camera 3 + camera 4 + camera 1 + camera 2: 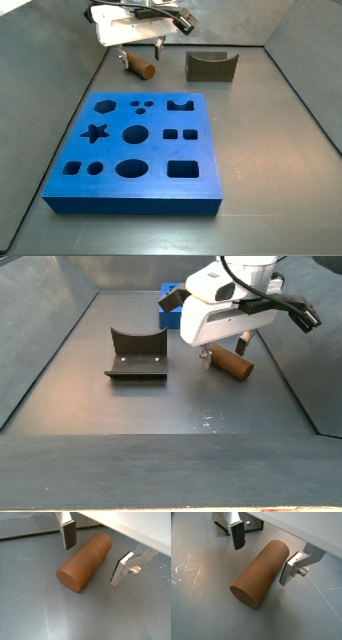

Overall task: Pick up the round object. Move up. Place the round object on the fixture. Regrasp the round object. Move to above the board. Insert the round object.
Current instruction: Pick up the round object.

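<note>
In the side view we see the board (134, 150) nearest, lower centre. Behind it, upper left, the peg (140, 68) lies flat on the floor, with the gripper (142, 45) over it, released, fingers (67, 534) straddling the peg without touching. Fixture (210, 66) sits upper centre, apart.
</note>
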